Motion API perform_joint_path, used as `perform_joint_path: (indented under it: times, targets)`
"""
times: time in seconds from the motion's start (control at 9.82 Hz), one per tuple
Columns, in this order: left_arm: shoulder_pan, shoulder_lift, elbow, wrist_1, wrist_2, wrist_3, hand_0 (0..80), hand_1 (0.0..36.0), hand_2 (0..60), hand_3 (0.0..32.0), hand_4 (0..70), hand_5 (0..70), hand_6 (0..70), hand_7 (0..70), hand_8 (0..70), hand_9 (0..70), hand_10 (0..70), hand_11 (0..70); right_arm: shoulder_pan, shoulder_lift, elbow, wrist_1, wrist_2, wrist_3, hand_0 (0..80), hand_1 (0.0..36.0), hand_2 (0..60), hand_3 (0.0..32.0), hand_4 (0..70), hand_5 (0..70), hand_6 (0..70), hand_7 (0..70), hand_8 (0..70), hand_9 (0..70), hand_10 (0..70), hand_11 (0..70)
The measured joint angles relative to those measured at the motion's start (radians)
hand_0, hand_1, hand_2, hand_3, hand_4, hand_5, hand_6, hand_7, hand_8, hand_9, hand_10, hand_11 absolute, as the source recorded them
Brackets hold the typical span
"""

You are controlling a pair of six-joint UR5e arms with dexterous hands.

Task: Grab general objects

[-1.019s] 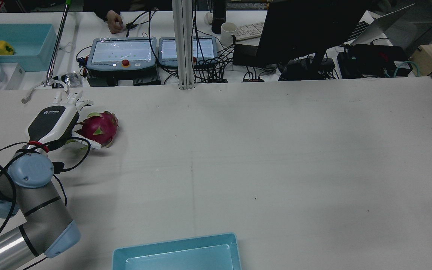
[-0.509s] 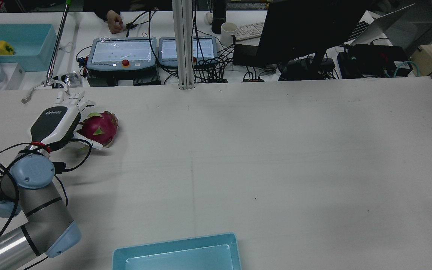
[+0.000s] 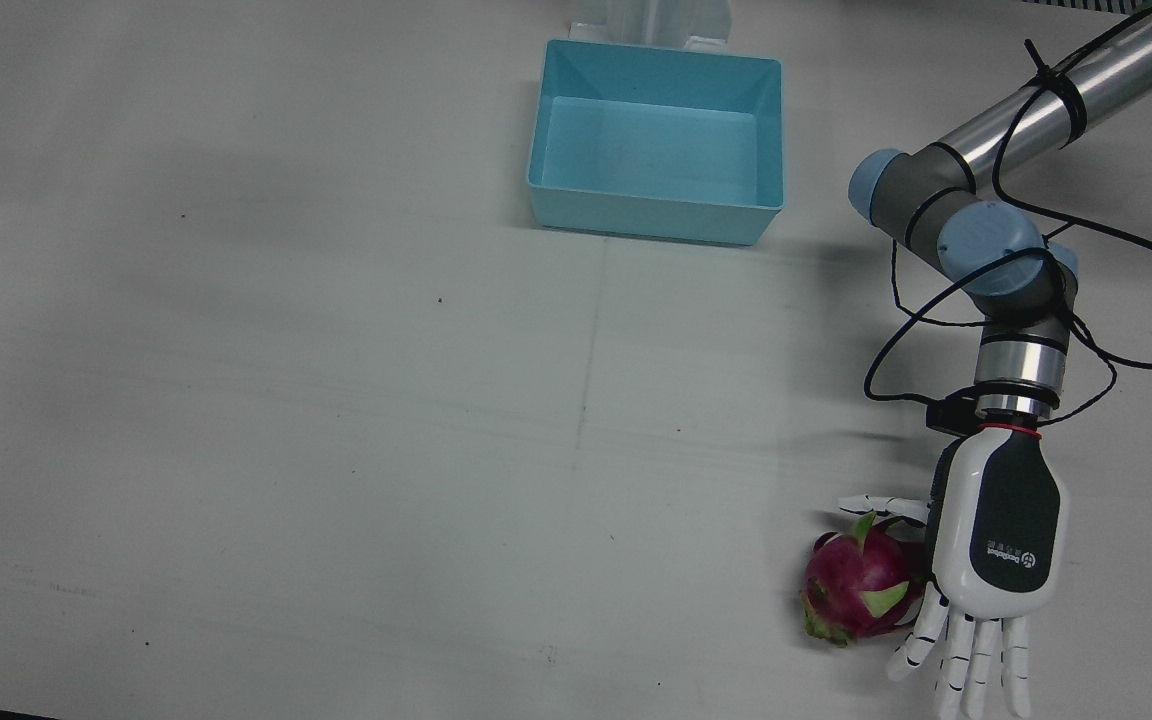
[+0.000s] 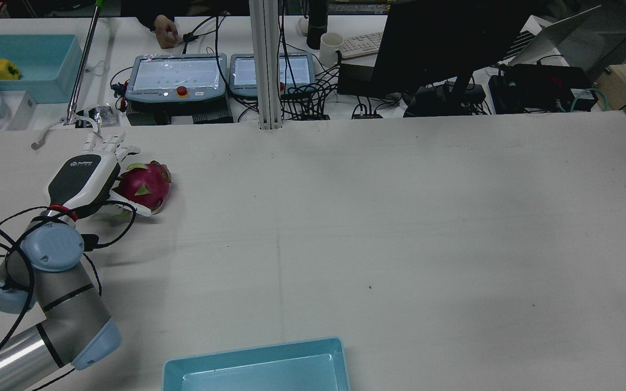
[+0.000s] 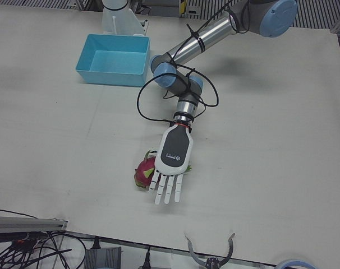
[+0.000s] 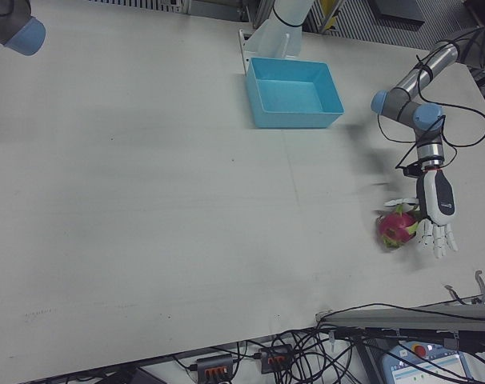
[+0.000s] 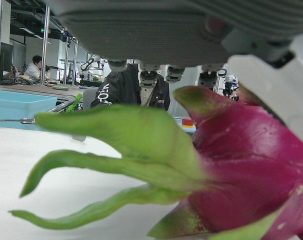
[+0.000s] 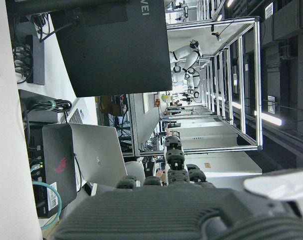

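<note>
Lower right of front view: left hand [image 3: 996,545] palm-down beside magenta, green-scaled dragon fruit [image 3: 854,588]; fingers [image 3: 956,655] splayed straight, holding nothing, thumb possibly touching. Right hand's state unclear.

Even, cool overhead light falls on the white table [image 3: 336,400], with soft grey shadows cast beside the blue bin [image 3: 656,140] and under the left arm [image 3: 1016,130], where glare is seen on the metal tube. In the left hand view the dragon fruit [image 7: 241,170] is softly blurred by closeness. Bright ceiling strips are shown in the right hand view.
</note>
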Motion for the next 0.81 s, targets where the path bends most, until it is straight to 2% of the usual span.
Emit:
perform_joint_path:
  times: [0.31, 0.41, 0.61, 0.81]
  targets:
    - [-0.001, -0.004, 0.001, -0.002, 0.000, 0.019, 47.9, 14.0, 10.9, 5.6, 2.3, 20.9, 2.0, 7.7, 12.9, 0.5, 0.9, 2.1, 0.001, 0.000, 0.000, 0.000, 0.000, 0.000, 0.0, 0.0, 0.0, 0.0, 0.0, 0.0, 0.0, 0.0, 0.0, 0.0, 0.0, 0.0]
    - [-0.001, -0.004, 0.001, -0.003, -0.001, 0.021, 47.7, 13.7, 12.5, 3.8, 7.7, 29.0, 2.4, 8.1, 12.4, 0.5, 0.6, 1.4, 0.000, 0.000, 0.000, 0.000, 0.000, 0.000, 0.0, 0.0, 0.0, 0.0, 0.0, 0.0, 0.0, 0.0, 0.0, 0.0, 0.0, 0.0]
    - [0.000, -0.003, 0.001, -0.006, -0.002, 0.022, 46.9, 12.2, 16.8, 0.0, 26.7, 54.4, 5.2, 11.7, 10.6, 0.9, 0.0, 0.0, 0.000, 0.000, 0.000, 0.000, 0.000, 0.000, 0.0, 0.0, 0.0, 0.0, 0.0, 0.0, 0.0, 0.0, 0.0, 0.0, 0.0, 0.0]
    - [0.000, -0.003, 0.001, -0.012, -0.002, 0.027, 46.5, 11.0, 17.2, 0.0, 32.2, 58.9, 6.7, 13.7, 10.6, 1.3, 0.0, 0.0, 0.001, 0.000, 0.000, 0.000, 0.000, 0.000, 0.0, 0.0, 0.0, 0.0, 0.0, 0.0, 0.0, 0.0, 0.0, 0.0, 0.0, 0.0]
